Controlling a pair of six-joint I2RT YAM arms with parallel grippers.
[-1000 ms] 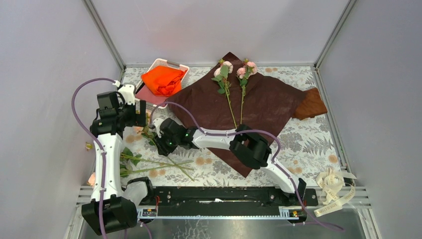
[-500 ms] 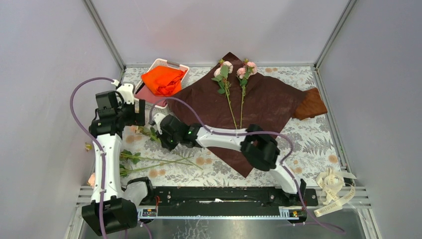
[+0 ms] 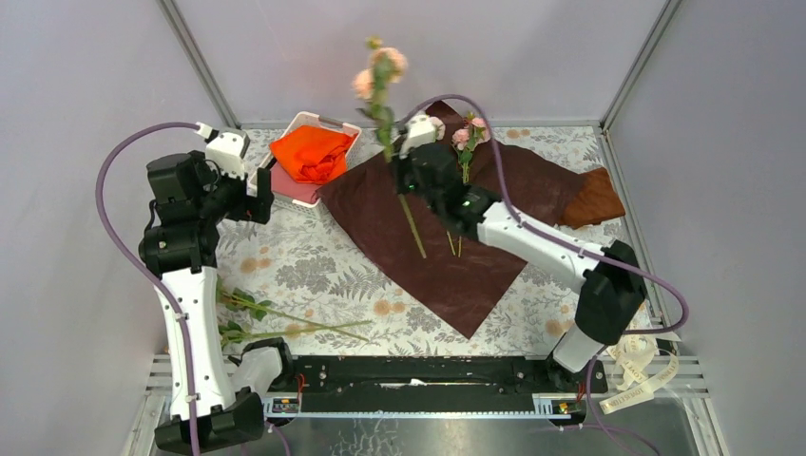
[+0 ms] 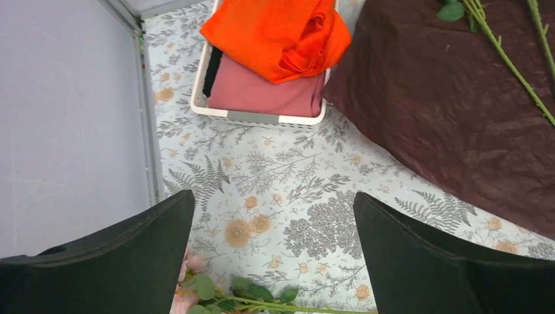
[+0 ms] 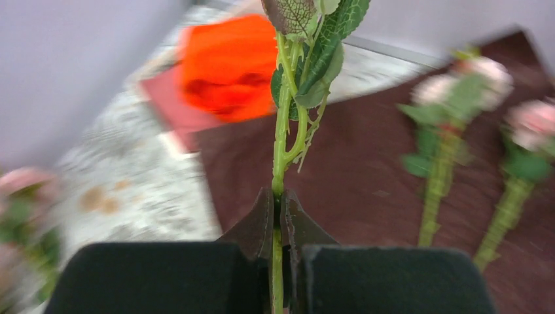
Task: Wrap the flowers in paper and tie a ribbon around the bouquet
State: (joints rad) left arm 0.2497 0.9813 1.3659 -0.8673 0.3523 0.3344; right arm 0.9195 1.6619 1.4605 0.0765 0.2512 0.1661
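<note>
Top external: right claw [image 3: 400, 180] pinching one rose [image 3: 380, 71] by its stem, held up above the paper [image 3: 447, 266].
Blooms stand at 12 o'clock of that claw, with the stem tail at 5 o'clock over the dark red sheet. Second rose [image 3: 466, 138] lies on the sheet at 2 o'clock. Left claw [image 4: 273, 199] is spread wide over the tabletop [image 4: 307, 170]. Spare stems [image 3: 285, 318] lie at 7 o'clock.

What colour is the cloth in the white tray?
Bright orange; the cloth shows best in the left wrist view.

tray [image 4: 258, 118] beside paper [image 4: 445, 111], open tabletop [image 4: 294, 190] in front
</note>
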